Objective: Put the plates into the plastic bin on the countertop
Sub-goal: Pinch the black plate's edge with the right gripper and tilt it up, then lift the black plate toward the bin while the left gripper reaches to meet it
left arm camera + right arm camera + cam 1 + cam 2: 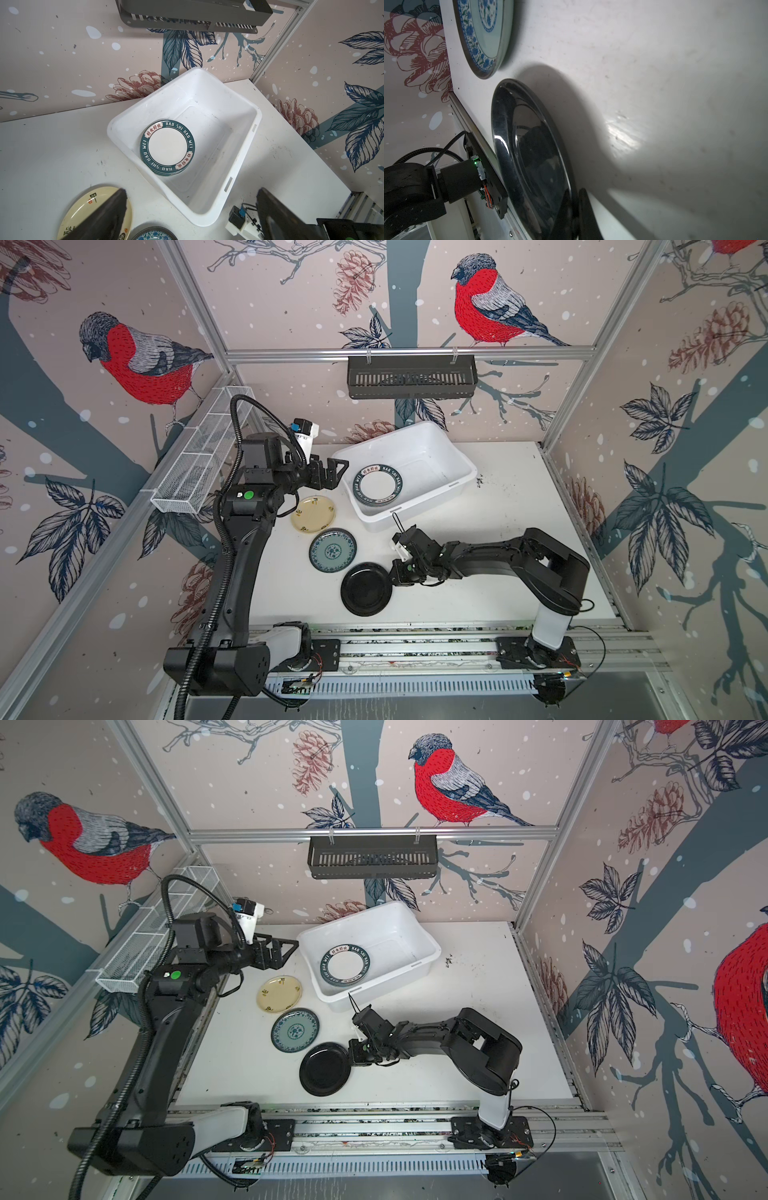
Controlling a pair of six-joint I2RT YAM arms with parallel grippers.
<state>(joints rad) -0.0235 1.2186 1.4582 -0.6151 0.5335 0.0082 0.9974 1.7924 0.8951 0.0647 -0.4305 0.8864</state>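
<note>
The plastic bin (419,435) near the counter's (519,531) back edge holds stacked green-rimmed plates (377,485), count unclear; the yellow plate (313,514), teal plate (332,550) and black plate (366,589) lie outside, with the right gripper (391,576) pinching the black plate's rim and the left gripper (328,475) spread empty.

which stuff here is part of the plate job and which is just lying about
Job: plastic bin; green-rimmed plates stacked in it; pale yellow plate; teal floral plate; black plate, pinched at its rim by the right gripper; left gripper, open beside the bin.

Lying about: black slotted basket; white wire-mesh basket, both hung on the frame.
</note>
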